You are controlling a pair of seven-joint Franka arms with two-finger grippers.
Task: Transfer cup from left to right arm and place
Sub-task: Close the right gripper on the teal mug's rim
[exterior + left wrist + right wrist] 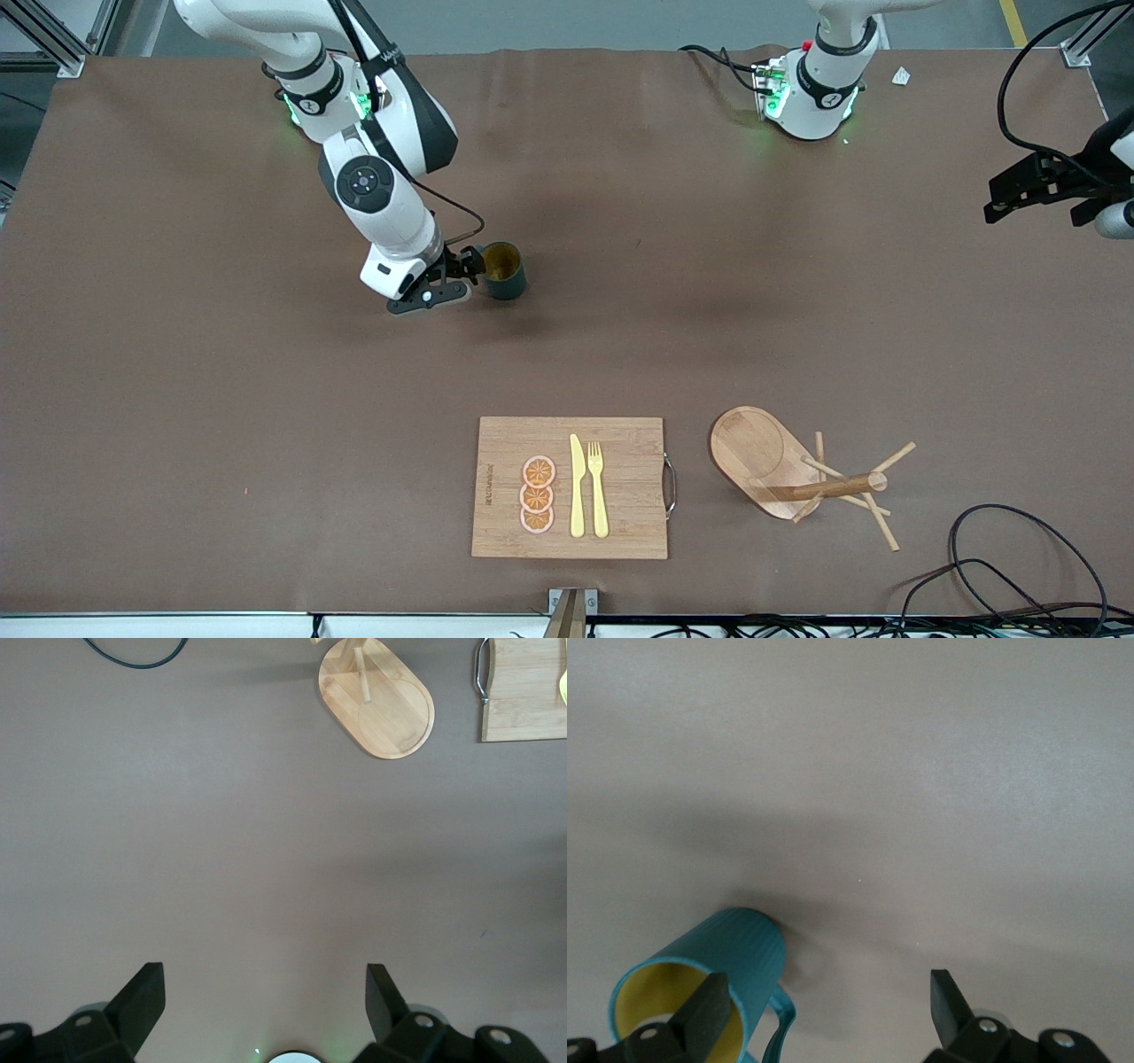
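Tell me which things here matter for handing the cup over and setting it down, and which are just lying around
Part of the job:
- cup, upright on the table
- right gripper, open beside the cup
- left gripper, open, waiting over the left arm's end of the table

Just lying about:
- cutting board with orange slices, knife, fork
- wooden mug tree, standing upright
- black cable

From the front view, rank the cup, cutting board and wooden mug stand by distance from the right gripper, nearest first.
1. cup, right beside the open right gripper.
2. cutting board, nearer the front camera, mid-table.
3. wooden mug stand, standing upright toward the left arm's end.
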